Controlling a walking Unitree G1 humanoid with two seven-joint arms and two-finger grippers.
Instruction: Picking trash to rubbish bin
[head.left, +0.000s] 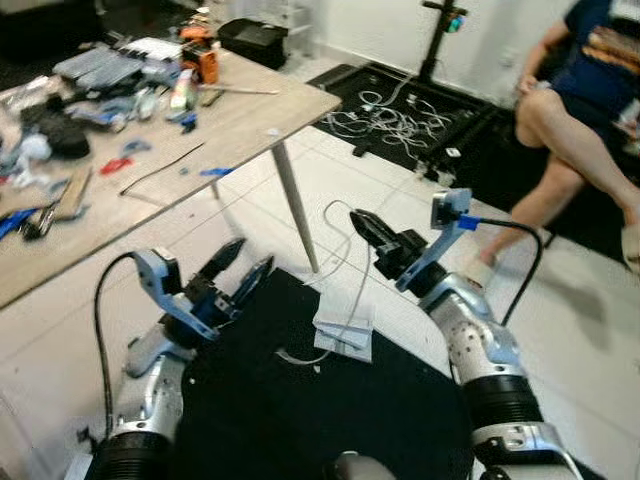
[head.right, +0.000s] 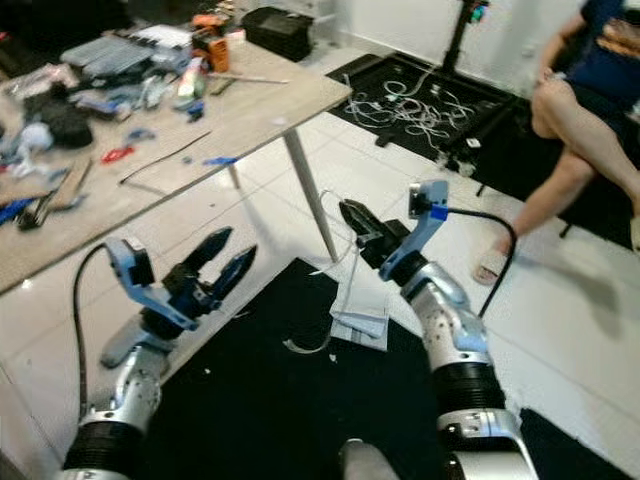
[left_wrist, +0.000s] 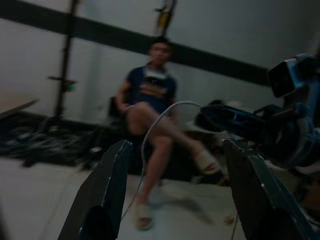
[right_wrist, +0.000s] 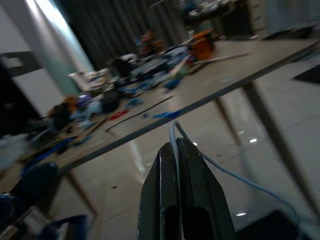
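Note:
My right gripper (head.left: 358, 222) is held up over the floor, shut on a thin white wire (head.left: 361, 285). The wire loops up above the fingertips and hangs down to a folded white paper (head.left: 345, 330) lying at the edge of a black mat (head.left: 300, 420). In the right wrist view the wire (right_wrist: 173, 131) sits pinched between the closed fingers (right_wrist: 192, 200). My left gripper (head.left: 245, 262) stands open beside it, to the left and slightly lower, with nothing between its fingers (left_wrist: 107, 190).
A wooden table (head.left: 230, 130) cluttered with tools stands at the left, its leg (head.left: 295, 205) close behind the grippers. A person (head.left: 580, 110) sits at the far right. Loose cables (head.left: 390, 120) lie on a dark mat at the back.

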